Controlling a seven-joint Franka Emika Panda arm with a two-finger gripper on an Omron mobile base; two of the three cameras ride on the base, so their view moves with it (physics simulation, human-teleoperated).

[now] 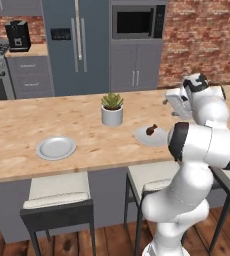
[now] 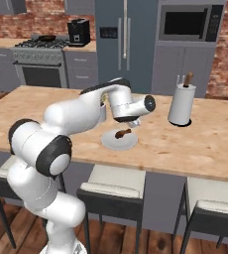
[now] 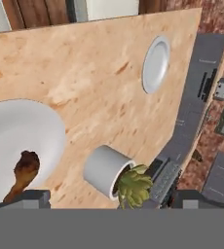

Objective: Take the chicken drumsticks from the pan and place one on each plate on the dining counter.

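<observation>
One chicken drumstick (image 2: 123, 133) (image 1: 151, 130) (image 3: 22, 174) lies on the nearer light-grey plate (image 2: 111, 143) (image 1: 142, 136) (image 3: 16, 126) on the dining counter (image 1: 17, 130). A second plate (image 1: 56, 148) (image 3: 156, 63) lies bare farther left along the counter. My gripper (image 2: 129, 122) (image 1: 172, 106) (image 3: 114, 200) hovers just above the plate with the drumstick, open, with its fingertips (image 3: 33, 198) wide apart and nothing between them. The pan (image 2: 46, 37) is a small dark shape on the stove far back.
A potted plant (image 1: 112, 109) (image 3: 115, 176) stands between the two plates. A paper towel holder (image 2: 181, 105) is on the counter to the right. Grey-cushioned stools (image 1: 57, 192) stand along the near edge. Fridge, microwave and coffee machine (image 2: 79, 31) line the back wall.
</observation>
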